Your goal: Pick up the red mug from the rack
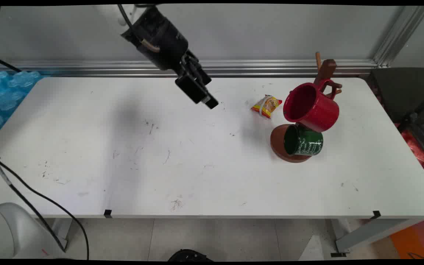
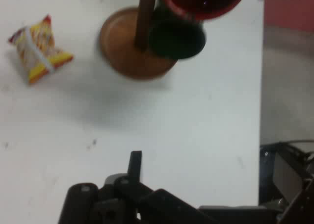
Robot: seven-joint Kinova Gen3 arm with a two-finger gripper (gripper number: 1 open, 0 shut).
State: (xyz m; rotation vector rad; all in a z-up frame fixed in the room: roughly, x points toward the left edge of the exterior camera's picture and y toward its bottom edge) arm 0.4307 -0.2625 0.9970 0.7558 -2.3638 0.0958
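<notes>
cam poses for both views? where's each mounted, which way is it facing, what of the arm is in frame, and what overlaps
Main view: fixed above the table's near side, looking down across it to the back wall; shows the gripper raised at upper left, cables.
Hand view: on the hand, looking along the gripper down at the table; black linkage at the bottom edge.
Shared: snack packet, wooden mug tree, red mug, green mug.

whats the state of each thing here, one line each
gripper: raised above the table, holding nothing, left of the snack packet; fingers not clear enough to call
red mug: hanging on the mug tree, mouth facing the camera
green mug: hanging lower on the tree, on its side, just above the base
mug tree: upright on its round brown base
snack packet: lying on the table, sealed, apart from the tree
table: scuffed
</notes>
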